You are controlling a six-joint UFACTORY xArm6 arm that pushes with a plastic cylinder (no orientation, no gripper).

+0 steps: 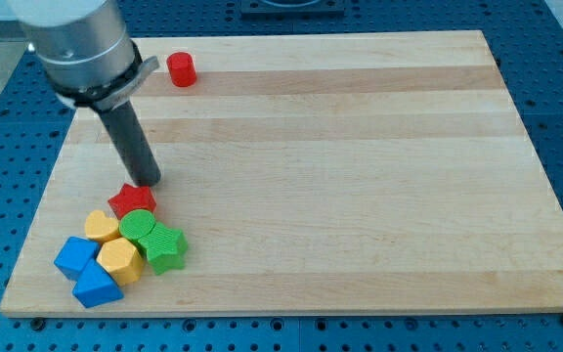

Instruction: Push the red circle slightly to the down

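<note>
Item: push job, red circle, status at this moment.

Landmark: wooden board [360,147]; all places given vs. it.

Left to right:
- Blue block [74,256] and second blue block [96,286], board's bottom-left corner, touching each other.
- Yellow heart-ish block [102,227] and yellow block [120,259], just right of the blues, packed in same cluster.
- Arm: grey housing [78,44] over board's top-left corner; dark rod slants down toward the view's right. Tip [151,184] on board at left side, just above the red star [131,201], near-touching or touching, can't tell which.
- Green block [139,228] and second green block [165,246], right edge of cluster.
- Red circle [182,69], near board's top edge, left part, alone, well apart from tip and cluster.

Progress: approx. nil. Circle appears untouched; tip sits well below it, wrong side for a downward push. Left to do, by judgement: get tip above circle, by top edge, then short shove down.

End effector: plain rod, no jaws, so nothing to spread or pinch; holds nothing.
</note>
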